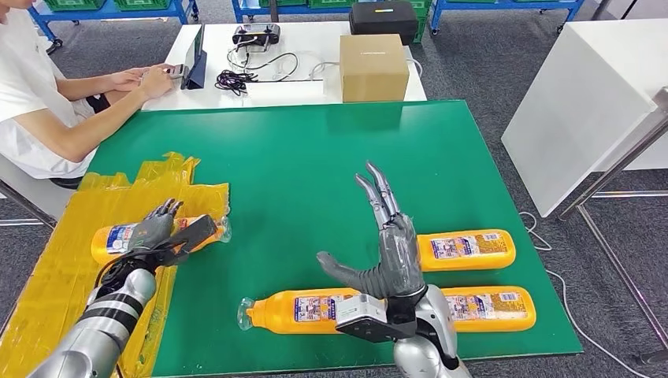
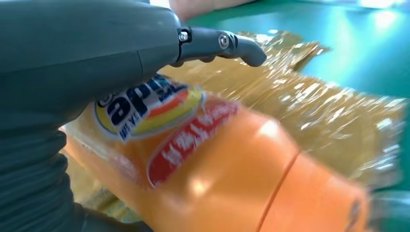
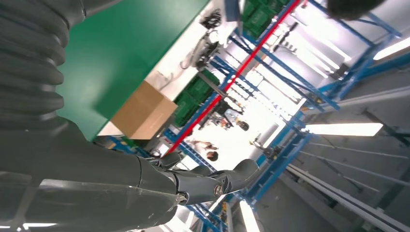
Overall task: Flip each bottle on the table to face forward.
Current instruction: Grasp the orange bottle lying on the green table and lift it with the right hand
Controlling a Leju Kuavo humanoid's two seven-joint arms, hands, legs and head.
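Several orange bottles lie on their sides on the green table (image 1: 315, 157). At the left, one bottle (image 1: 110, 240) rests on a crinkled yellow plastic sheet (image 1: 55, 260), and my left hand (image 1: 157, 230) grips it from above. The left wrist view shows that hand (image 2: 96, 48) over the bottle's (image 2: 232, 159) blue and red label, blurred. My right hand (image 1: 390, 252) is raised above the table, fingers straight and spread, holding nothing. Just below it lies a bottle (image 1: 295, 309) with its cap pointing left. Two more bottles (image 1: 469, 250) (image 1: 492, 307) lie to its right, labels up.
A person sits at the back left, hands on a device at a white table. A cardboard box (image 1: 373, 67) and cables lie on that table behind the green one. A white cabinet (image 1: 583, 102) stands at the right. Two of the bottles lie close to the green table's front edge.
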